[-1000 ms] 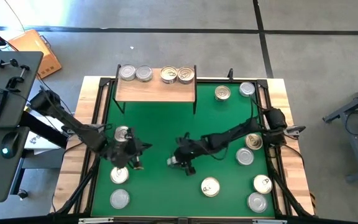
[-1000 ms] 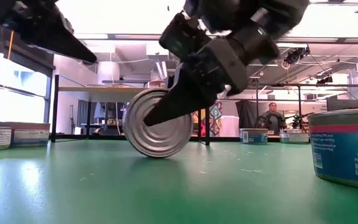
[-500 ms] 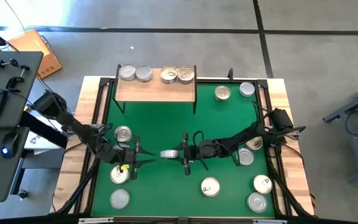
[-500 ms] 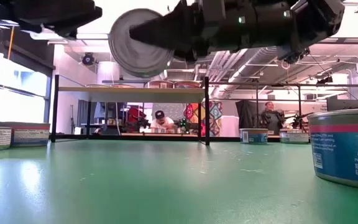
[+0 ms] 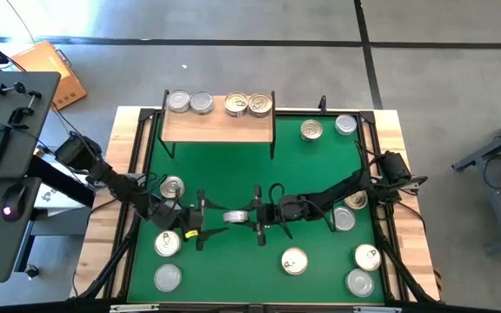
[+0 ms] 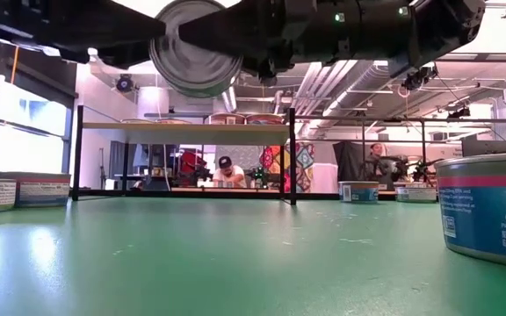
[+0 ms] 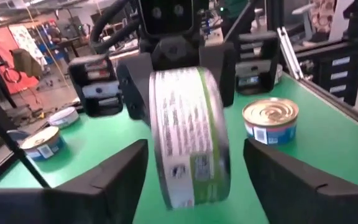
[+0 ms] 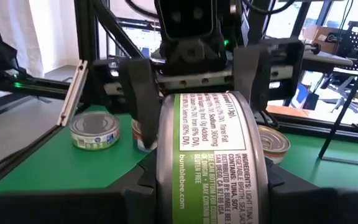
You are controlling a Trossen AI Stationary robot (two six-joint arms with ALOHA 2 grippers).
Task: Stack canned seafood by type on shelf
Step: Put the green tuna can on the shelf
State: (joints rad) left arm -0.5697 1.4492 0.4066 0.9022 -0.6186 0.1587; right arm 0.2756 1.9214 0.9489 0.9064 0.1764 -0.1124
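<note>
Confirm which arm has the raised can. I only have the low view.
Observer: The right end effector grips the can on edge, above mid-mat.
Operator: And the left?
Observer: The left end effector is open, with a finger on either side of the can, not touching.
Operator: What's on the shelf?
Observer: Along the back edge of the shelf, two silver cans on the left, two gold cans on the right.
</note>
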